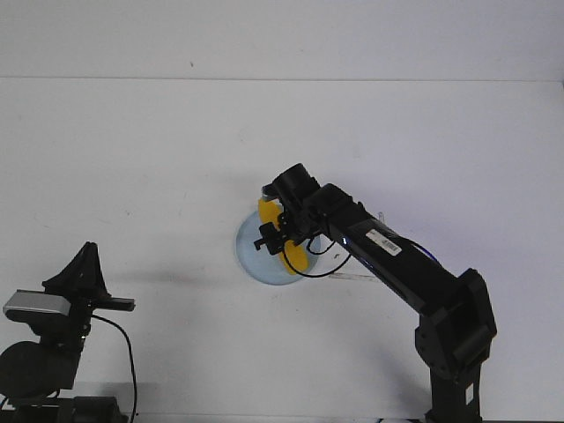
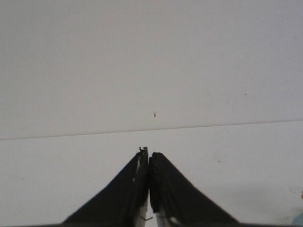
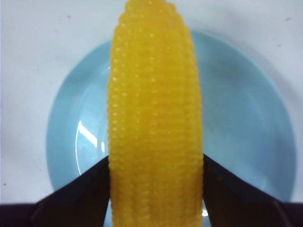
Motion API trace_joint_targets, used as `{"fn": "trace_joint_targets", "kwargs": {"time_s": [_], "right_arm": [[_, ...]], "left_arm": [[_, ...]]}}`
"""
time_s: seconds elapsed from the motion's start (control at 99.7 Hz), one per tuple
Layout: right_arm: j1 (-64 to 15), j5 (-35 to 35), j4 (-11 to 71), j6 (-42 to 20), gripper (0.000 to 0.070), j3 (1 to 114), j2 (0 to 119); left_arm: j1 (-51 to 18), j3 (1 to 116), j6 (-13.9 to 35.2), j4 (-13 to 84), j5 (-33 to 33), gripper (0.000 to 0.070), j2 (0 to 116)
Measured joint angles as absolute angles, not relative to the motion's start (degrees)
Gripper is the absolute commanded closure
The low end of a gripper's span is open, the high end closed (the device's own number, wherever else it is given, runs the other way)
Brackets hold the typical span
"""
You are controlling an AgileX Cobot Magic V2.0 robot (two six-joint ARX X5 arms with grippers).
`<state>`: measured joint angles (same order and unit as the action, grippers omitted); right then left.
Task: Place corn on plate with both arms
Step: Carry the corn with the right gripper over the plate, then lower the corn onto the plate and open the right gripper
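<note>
The yellow corn (image 3: pixel 155 118) is held between the black fingers (image 3: pixel 80 194) of my right gripper (image 3: pixel 156 189), just above the pale blue plate (image 3: pixel 246 109). In the front view the right gripper (image 1: pixel 284 231) is over the plate (image 1: pixel 251 256), and the corn (image 1: pixel 296 256) lies across the plate's width, partly hidden by the gripper. My left gripper (image 2: pixel 149 158) is shut and empty, pointing at bare white table. The left arm (image 1: pixel 62 326) rests at the near left, far from the plate.
The white table (image 1: pixel 132 176) stretches to a back edge against a white wall. A thin pale strip (image 1: pixel 352 276) lies on the table by the plate's right side, under the right arm (image 1: pixel 414 273).
</note>
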<state>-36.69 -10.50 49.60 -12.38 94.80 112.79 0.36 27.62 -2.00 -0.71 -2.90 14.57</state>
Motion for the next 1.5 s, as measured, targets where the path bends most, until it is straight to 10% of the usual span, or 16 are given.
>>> {"fn": "trace_joint_targets", "kwargs": {"time_s": [0.802,1.223,1.504], "right_arm": [[-34.65,-8.78,44.82,-10.7,0.0271,94.76,102.74],[-22.37,1.3,26.09,-3.68,0.0684,72.36,84.38],[-10.92,1.58,14.61,-3.18,0.0689,54.02,67.94]], "left_arm": [[0.36,27.62,-2.0,-0.71,-2.9,0.0699,14.57],[0.36,27.62,-2.0,-0.69,-2.9,0.0699,14.57],[0.36,27.59,-2.0,-0.69,-2.9,0.0699,14.57]]}}
